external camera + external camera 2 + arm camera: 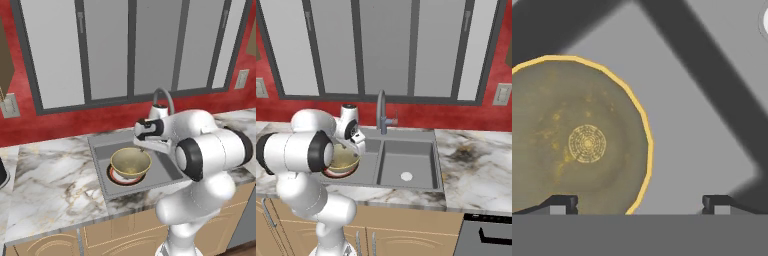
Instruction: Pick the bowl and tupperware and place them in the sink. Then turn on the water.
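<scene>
my gripper (639, 202) hangs over the left basin of the sink (100, 172), jaws spread wide with nothing between them. in the hand view one fingertip (562, 204) sits over the near edge of the bowl (574, 137) and the other is out over bare grey basin floor, so the bowl's yellowish rim falls between them.

the bowl (130, 162) stands upright in the left basin on a red-and-white plate (120, 178), whose rim peeks out below it. from the right base view the bowl (345, 159) is partly hidden behind my arm, and the right basin beside it holds only its drain. the faucet (381, 111) rises at the far edge of the sink near the divider, with its lever sticking out to the right. marble counter (55, 180) runs to the left and right of the sink.
</scene>
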You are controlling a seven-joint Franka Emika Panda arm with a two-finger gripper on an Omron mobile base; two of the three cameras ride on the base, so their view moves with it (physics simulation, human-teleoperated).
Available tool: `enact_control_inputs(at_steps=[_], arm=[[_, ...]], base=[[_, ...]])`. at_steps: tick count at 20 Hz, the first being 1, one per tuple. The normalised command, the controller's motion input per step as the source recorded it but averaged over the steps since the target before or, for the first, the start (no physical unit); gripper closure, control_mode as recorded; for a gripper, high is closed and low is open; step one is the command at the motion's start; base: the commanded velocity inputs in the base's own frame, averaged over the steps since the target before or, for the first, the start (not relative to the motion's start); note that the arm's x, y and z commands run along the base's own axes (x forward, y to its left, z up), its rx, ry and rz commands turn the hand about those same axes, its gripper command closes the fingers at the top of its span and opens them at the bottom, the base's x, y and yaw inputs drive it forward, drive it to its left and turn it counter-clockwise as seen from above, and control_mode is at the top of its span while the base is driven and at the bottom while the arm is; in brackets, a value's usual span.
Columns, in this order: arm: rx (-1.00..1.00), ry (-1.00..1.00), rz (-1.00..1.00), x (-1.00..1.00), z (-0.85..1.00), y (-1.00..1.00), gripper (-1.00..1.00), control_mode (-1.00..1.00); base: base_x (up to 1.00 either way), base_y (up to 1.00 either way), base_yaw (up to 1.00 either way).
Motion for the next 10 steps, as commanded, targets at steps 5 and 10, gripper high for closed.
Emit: enact_control_inputs(at_steps=[5,10], arm=[[0.0,0.0,0.09,-0.3,0.59,0.04,-1.0,-1.0],[0.0,0.0,0.11,-0.76,0.41,0.28,-1.0,-1.0]], base=[[0.0,0.0,0.0],[0.0,0.0,0.0]])
